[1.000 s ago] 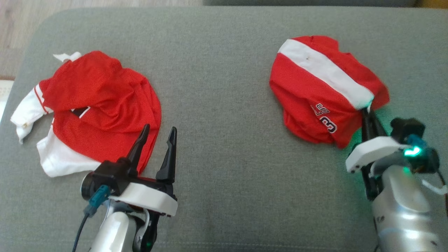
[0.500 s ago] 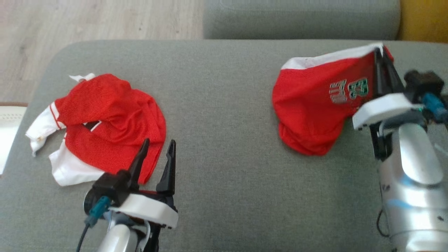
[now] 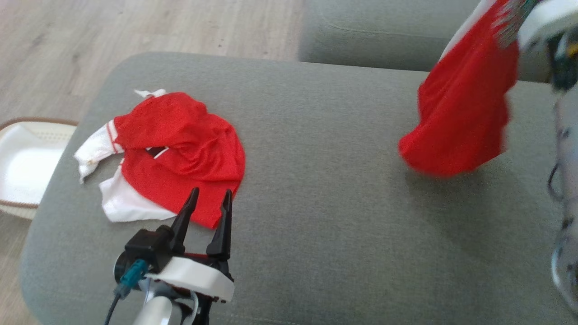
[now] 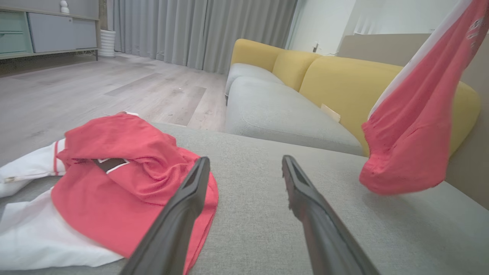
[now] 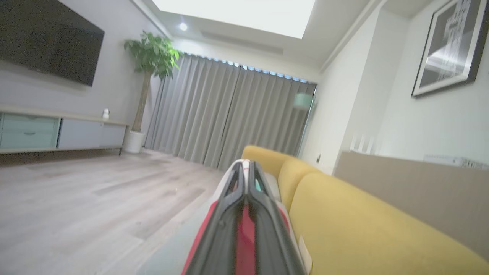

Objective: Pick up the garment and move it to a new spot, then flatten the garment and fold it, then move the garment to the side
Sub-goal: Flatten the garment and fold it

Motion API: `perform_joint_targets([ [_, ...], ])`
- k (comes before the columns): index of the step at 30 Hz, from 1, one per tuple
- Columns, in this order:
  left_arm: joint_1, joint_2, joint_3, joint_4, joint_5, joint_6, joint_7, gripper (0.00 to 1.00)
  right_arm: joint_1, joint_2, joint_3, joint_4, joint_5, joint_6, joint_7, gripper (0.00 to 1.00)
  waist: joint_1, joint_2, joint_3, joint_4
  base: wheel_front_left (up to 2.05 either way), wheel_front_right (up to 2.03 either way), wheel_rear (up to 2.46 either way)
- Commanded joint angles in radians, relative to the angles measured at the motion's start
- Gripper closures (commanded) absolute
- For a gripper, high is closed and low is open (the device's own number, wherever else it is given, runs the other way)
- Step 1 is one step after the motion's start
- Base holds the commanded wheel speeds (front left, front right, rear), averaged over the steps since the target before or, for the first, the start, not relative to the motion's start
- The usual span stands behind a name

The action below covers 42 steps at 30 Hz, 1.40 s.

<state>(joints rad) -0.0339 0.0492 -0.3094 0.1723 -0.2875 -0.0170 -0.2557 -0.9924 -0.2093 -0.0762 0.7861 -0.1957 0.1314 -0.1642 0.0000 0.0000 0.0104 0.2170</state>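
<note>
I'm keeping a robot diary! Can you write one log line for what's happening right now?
right pincer: shut on hanging red garment | left pincer: open, by crumpled jersey | surface: grey cushion

A big grey couch cushion (image 3: 316,180) with soft round corners holds the things. One red and white shirt (image 3: 180,149) lies on its left part, all bunched up, with a white sleeve sticking out toward the left edge. The middle and the right part of the cushion are bare grey cloth. Beside the cushion is a pale wood floor (image 3: 67,45), and a white basket (image 3: 27,167) with a brown rim sits on it.
</note>
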Motion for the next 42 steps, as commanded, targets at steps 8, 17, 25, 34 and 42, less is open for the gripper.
perform_joint_targets([
  [8, -0.008, 0.001, 0.052, -0.037, -0.012, 0.015, -0.006, 0.00, -0.141, 0.078, 0.055, -0.082, -0.034, -0.001, -0.096, 1.00, 0.0000, 0.0000, -0.003, 0.022, 0.00, 0.00, 0.00],
  [17, 0.000, 0.001, 0.048, -0.039, -0.007, 0.016, -0.006, 0.00, 0.319, 0.097, 0.347, -0.136, 0.151, -0.001, -0.097, 1.00, 0.0000, 0.0000, -0.006, -0.057, 0.00, 0.00, 0.00],
  [25, 0.003, 0.001, 0.061, -0.037, 0.002, 0.013, -0.006, 0.00, 0.703, -0.011, 0.376, -0.261, 0.252, -0.001, -0.011, 1.00, 0.0000, 0.0000, -0.023, -0.158, 0.00, 0.00, 0.00],
  [34, -0.006, 0.001, 0.048, -0.037, -0.008, 0.017, -0.006, 0.00, 0.880, -0.070, 0.152, -0.430, 0.203, -0.001, 0.138, 1.00, 0.0000, 0.0000, -0.022, -0.223, 0.00, 0.00, 0.00],
  [42, -0.021, 0.001, 0.048, -0.026, -0.007, 0.014, -0.006, 0.00, 0.911, 0.009, -0.007, -0.479, 0.100, -0.001, 0.170, 0.00, 0.0000, 0.0000, -0.017, -0.234, 0.00, 0.00, 0.00],
])
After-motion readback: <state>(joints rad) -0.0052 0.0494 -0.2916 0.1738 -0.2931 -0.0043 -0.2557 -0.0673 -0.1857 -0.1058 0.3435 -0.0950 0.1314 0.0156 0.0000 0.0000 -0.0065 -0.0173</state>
